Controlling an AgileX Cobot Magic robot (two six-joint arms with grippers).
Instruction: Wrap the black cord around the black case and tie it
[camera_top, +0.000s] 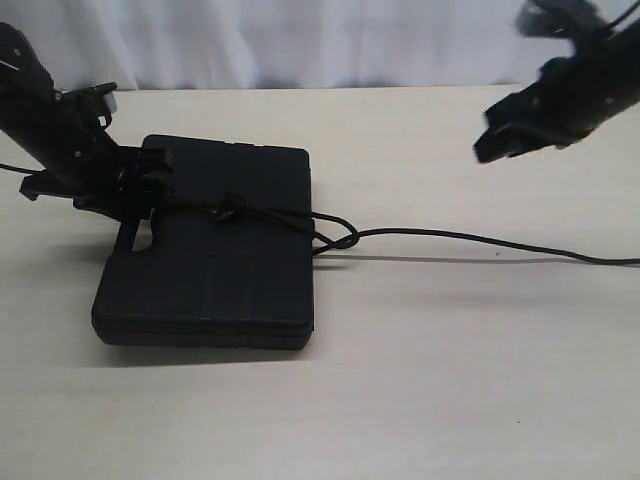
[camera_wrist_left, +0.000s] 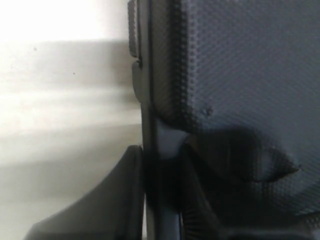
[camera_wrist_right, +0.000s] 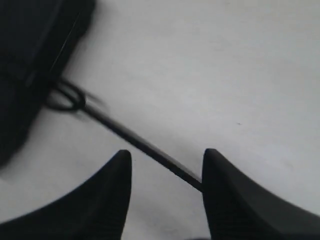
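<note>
Table (camera_top: 450, 390): pale top nearest you, bearing the items below.
Black case (camera_top: 210, 285): lies flat left of centre, handle cutout (camera_top: 136, 238) at its left end.
Black cord (camera_top: 450, 236): crosses the case's top with a knot (camera_top: 230, 210) mid-lid, loops off the right edge, then trails right along your table.
Left gripper (camera_wrist_left: 161, 165): your jaws clamp the case's left edge.
Right gripper (camera_wrist_right: 166, 152): raised at far right, jaws spread, holding nothing.

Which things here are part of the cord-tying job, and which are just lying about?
Job: case, cord, left gripper clamped on the case's edge, right gripper open, raised.
Just there: table, curtain.
</note>
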